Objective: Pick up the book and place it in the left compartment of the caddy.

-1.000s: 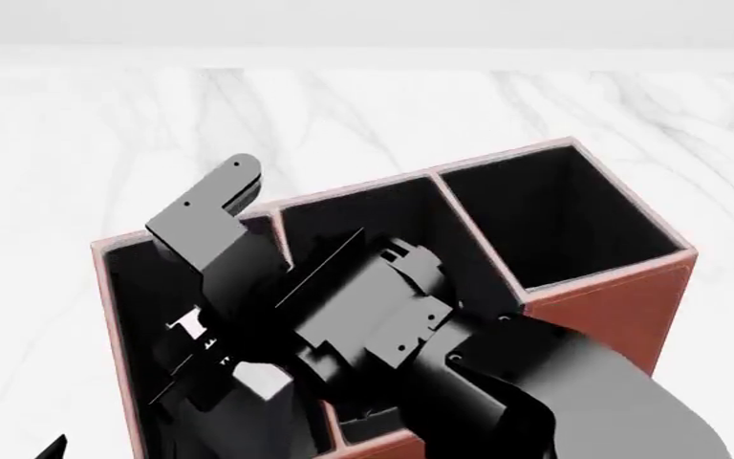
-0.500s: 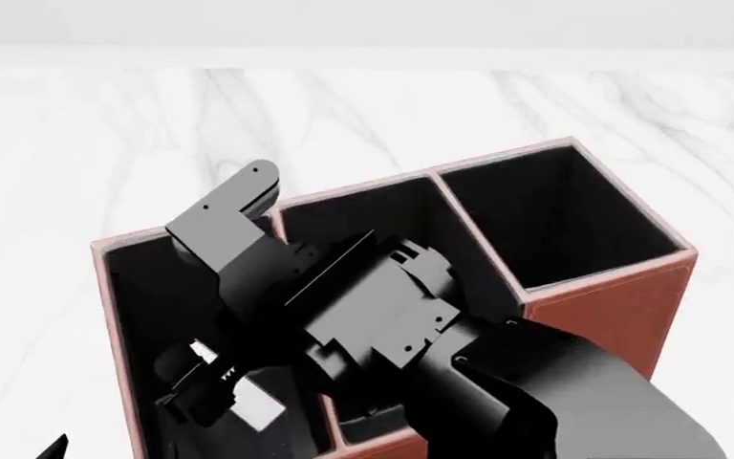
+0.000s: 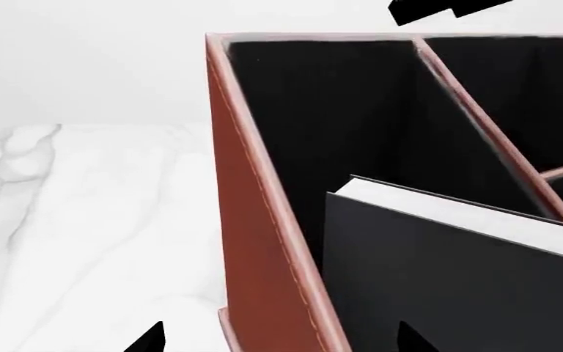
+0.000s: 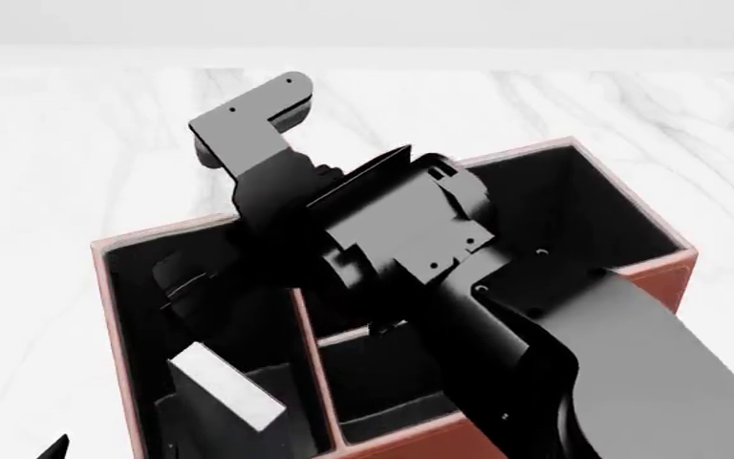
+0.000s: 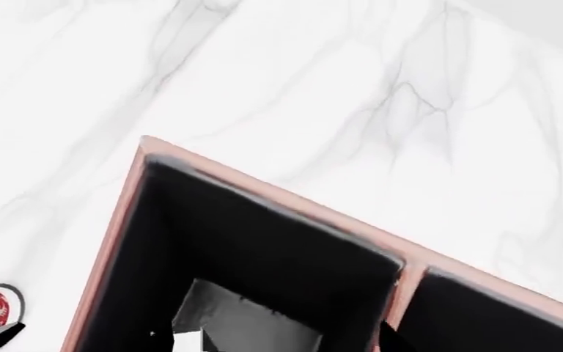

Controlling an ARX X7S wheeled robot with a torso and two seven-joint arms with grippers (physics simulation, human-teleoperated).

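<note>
Head view: book (image 4: 221, 400) stands tilted inside left compartment (image 4: 138, 287) of caddy (image 4: 654, 292). Right pincer (image 4: 188, 282) above it, empty; opening unclear. Lift straight up, avoid rims.

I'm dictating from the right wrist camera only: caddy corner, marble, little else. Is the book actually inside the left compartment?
Observer: Yes. The head view shows the book in the left compartment, at its near end.
Operator: Upright?
Observer: No, tilted, with its white page edges facing up.
Operator: Is my right claw clear of it?
Observer: The right claw is apart from the book, further back over the same bay.
</note>
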